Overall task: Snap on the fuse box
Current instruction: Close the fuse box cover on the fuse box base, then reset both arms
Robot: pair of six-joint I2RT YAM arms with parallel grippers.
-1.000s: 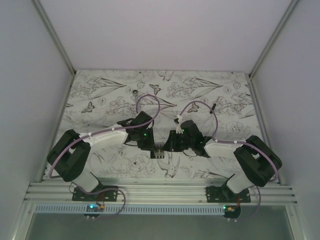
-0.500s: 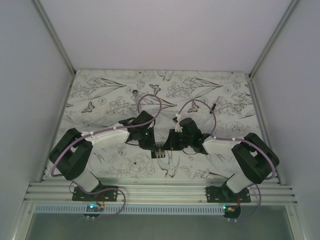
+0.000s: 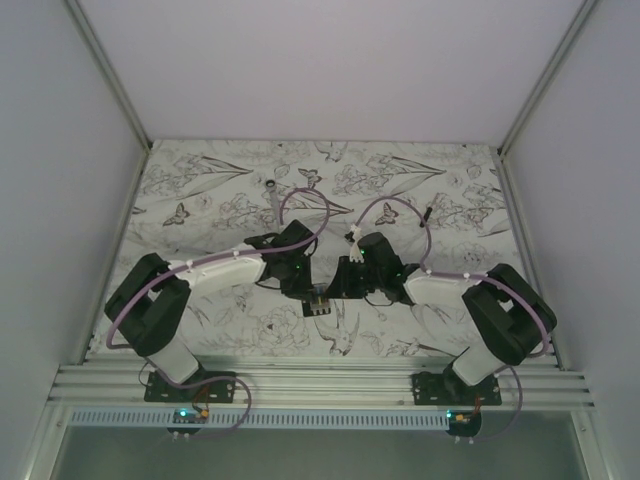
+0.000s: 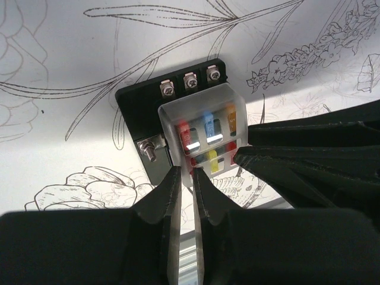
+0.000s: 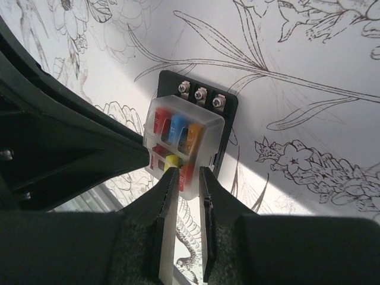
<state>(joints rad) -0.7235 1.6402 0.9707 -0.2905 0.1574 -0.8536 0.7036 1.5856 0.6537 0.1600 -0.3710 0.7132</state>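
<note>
Both arms have crowded closer over the fuse box (image 3: 318,302), by the middle of the bench's (image 3: 200,190) near edge, long axis near-to-far, screws (image 4: 190,81) toward the far edge. The left claw (image 4: 185,174) and right claw (image 5: 189,173), narrowed to slits, meet its clear cover (image 4: 202,127); whether they pinch it I cannot tell.

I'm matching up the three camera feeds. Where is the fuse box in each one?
Top view: fuse box just below centre, tiny.
Left wrist: fuse box mid-picture.
Right wrist: fuse box mid-picture, slightly left.
Shared landmark: its row of three screws, clear in both wrist views, unreadable from above.
</note>
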